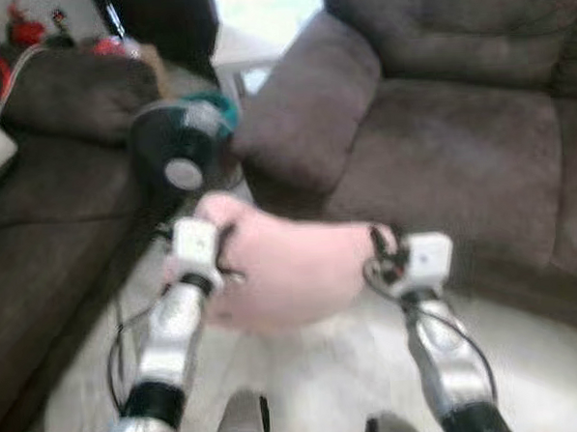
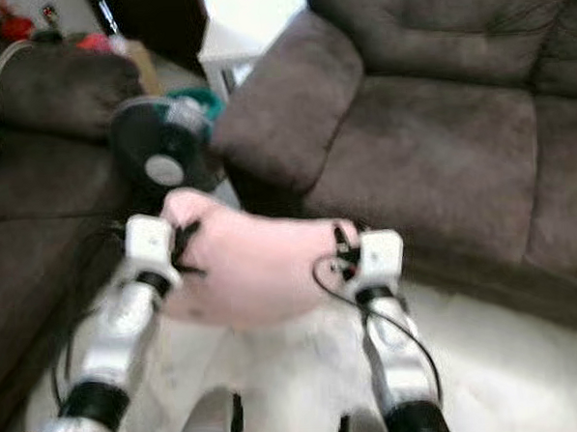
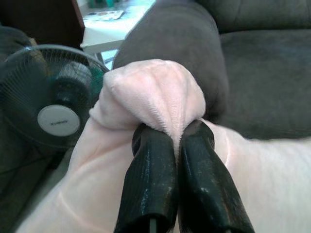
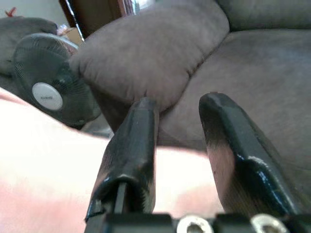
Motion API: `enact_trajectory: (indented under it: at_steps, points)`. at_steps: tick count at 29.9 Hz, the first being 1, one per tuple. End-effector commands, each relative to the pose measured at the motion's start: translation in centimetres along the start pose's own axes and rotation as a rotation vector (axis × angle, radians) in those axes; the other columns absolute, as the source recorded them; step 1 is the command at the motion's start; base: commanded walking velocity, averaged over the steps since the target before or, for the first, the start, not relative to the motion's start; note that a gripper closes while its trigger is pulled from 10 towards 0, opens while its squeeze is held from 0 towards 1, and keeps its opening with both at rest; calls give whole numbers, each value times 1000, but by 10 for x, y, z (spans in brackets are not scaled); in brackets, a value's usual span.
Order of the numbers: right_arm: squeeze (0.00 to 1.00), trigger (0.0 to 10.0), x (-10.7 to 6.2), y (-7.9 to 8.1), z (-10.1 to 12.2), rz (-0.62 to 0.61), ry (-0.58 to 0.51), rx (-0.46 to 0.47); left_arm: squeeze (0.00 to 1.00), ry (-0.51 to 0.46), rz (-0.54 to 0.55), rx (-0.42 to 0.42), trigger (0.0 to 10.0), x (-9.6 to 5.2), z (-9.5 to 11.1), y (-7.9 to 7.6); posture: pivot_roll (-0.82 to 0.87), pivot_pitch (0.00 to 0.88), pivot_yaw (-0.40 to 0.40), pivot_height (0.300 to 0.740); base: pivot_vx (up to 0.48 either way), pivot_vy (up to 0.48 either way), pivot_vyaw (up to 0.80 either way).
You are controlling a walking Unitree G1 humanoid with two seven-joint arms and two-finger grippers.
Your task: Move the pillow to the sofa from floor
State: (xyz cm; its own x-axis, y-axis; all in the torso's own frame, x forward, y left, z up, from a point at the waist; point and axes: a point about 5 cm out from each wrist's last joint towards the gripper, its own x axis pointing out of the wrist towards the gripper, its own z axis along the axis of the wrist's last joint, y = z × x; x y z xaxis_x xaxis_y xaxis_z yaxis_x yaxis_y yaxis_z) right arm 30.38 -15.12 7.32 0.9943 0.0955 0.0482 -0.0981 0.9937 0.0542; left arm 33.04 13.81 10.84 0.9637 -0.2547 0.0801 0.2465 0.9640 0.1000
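A soft pink pillow (image 1: 291,269) hangs between my two arms, lifted off the pale floor in front of the brown sofa (image 1: 459,149). My left gripper (image 3: 177,131) is shut on a bunched fold of the pillow at its left end (image 1: 225,258). At the pillow's right end sits my right gripper (image 1: 378,255). In the right wrist view its fingers (image 4: 133,141) stand apart, with the sofa's armrest (image 4: 146,53) showing between them and the pillow (image 4: 58,165) lying beside and below them. Whether it touches the pillow I cannot tell.
A black standing fan (image 1: 179,149) stands close ahead on the left, between the sofa's armrest and a second dark sofa (image 1: 46,209) along the left. A white low table (image 1: 251,53) is behind the fan. Pale floor (image 1: 326,369) lies under me.
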Motion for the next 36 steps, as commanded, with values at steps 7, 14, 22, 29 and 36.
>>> enact_trajectory:
  at_steps: [7, 14, 22, 29, 36]
  points:
    - [0, 10000, 2, 8, 1, 15, -15, 12, 0, -108, 25, 31, 10000, 5, 25, 13, 121, 70, 58, 740, 0, 0, 0]
    - [0, 10000, 2, 7, 1, 10, -16, 13, 0, -106, 2, 30, 10000, 6, 26, 9, 118, 63, 61, 740, 0, 0, 0]
    - [0, 10000, 3, 3, -2, -1, 7, 1, 0, -109, -24, 25, 10000, 7, 28, 4, 122, 66, 58, 740, 0, 0, 0]
    - [0, 10000, 4, -1, -3, -22, 15, -2, 0, -102, -27, 23, 10000, 7, 27, 3, 127, 68, 53, 740, 0, 0, 0]
    - [0, 10000, 5, -1, -2, -28, 11, 4, 0, -106, -23, 20, 10000, 7, 30, 4, 131, 70, 50, 740, 0, 0, 0]
